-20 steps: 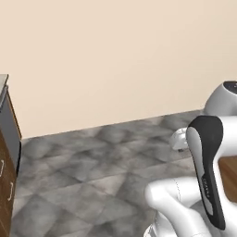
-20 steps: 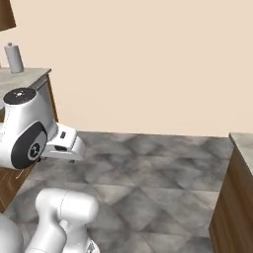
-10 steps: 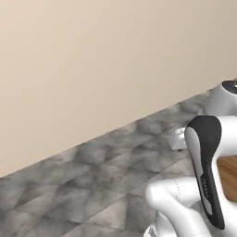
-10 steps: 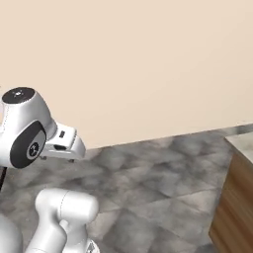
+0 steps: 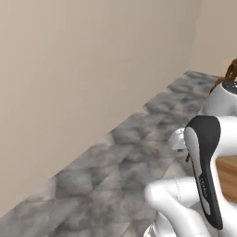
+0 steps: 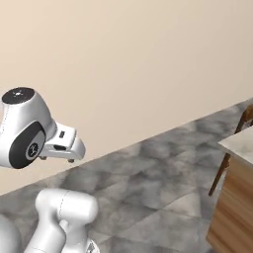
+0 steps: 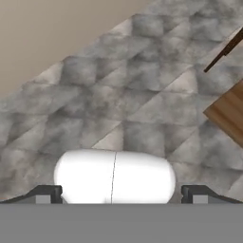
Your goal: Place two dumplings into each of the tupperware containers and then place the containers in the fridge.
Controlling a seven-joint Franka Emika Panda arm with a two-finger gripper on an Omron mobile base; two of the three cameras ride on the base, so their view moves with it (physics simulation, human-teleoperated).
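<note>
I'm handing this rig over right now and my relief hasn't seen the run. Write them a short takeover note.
Claw: open, holding nothing; in the hand view its two tips stand wide apart over the grey tiled floor.
Surroundings: the cameras face a bare beige wall and floor; a wooden cabinet with a pale top sits at the right edge of the right base view.
Job's things: from these views I cannot say where the dumplings, containers or fridge are.
Done: nothing I can confirm.
Left: fill each container with two dumplings and put the containers in the fridge, as far as these views tell.

mottled grey floor (image 5: 115,176), beige wall (image 6: 128,59), brown wood cabinet (image 6: 232,207).
</note>
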